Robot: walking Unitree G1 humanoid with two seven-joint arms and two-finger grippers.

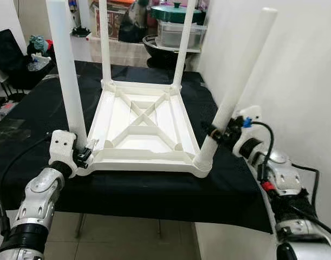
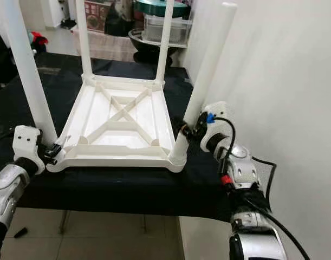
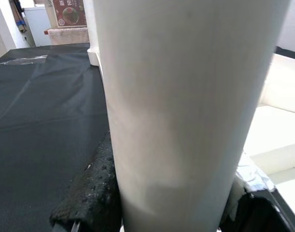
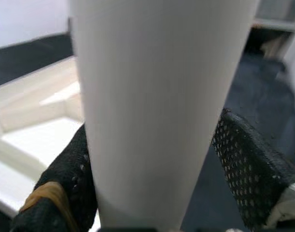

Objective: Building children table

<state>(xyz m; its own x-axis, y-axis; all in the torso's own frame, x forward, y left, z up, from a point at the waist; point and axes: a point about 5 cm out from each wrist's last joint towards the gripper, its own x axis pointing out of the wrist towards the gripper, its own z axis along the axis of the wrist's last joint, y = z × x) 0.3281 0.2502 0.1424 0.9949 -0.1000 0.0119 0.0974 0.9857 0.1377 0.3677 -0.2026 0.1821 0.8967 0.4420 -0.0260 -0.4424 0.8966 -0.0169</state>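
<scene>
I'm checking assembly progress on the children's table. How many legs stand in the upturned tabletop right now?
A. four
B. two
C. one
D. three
A: each corner of the upturned white tabletop carries a leg, with the left gripper on the near left leg and the right gripper on the near right leg.

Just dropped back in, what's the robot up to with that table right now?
A small white plastic table lies upside down on the black-covered surface, all four legs pointing up. The left gripper is closed on the near left leg close to its base, and the right gripper clamps the near right leg, which leans outward. The two far legs stand untouched.
</scene>
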